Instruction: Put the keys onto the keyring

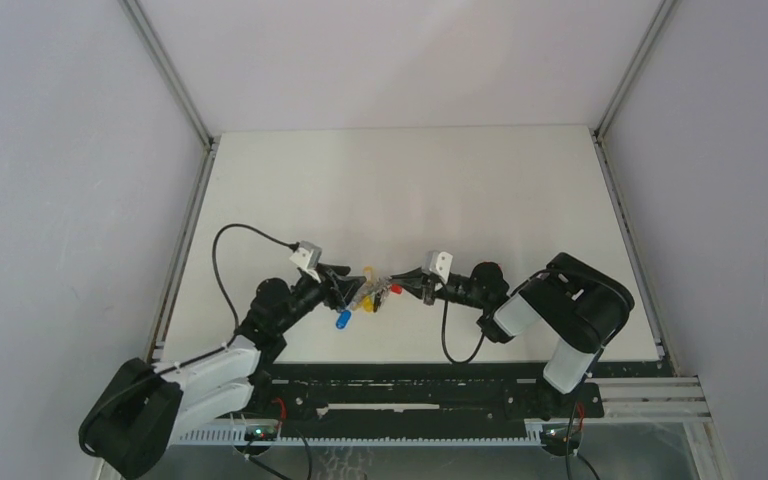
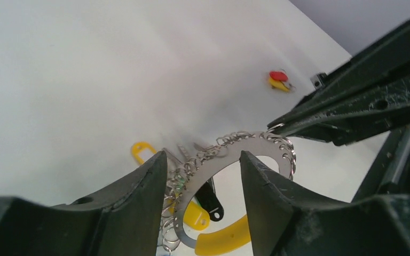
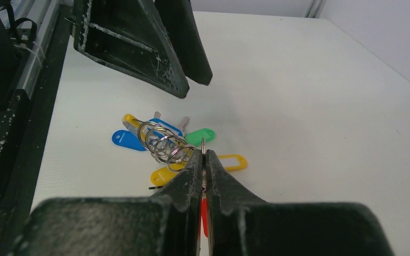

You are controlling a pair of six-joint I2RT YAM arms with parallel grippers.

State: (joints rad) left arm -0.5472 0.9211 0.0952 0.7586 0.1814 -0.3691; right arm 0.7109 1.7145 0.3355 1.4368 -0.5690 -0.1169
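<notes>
The keyring [image 2: 221,158], a flat grey metal ring with a yellow section [image 2: 229,240], is held up between the two arms. Small wire loops hang from it. My right gripper [image 3: 203,154] is shut on the ring's thin edge [image 3: 203,144]; its fingers [image 2: 347,112] come in from the right in the left wrist view. My left gripper [image 2: 203,160] is open, with one finger on each side of the ring's arc. A tiny red and yellow pair of keys [image 2: 279,80] lies apart on the table. From above, both grippers [image 1: 345,285] [image 1: 407,285] meet at the bunch [image 1: 370,292].
Blue [image 3: 125,140], green [image 3: 200,136] and yellow [image 3: 229,161] tags rest on the white table [image 1: 410,190] under the ring. A blue tag [image 1: 343,320] lies toward the near edge. A black rail [image 1: 410,385] runs along the front, and grey walls enclose the sides.
</notes>
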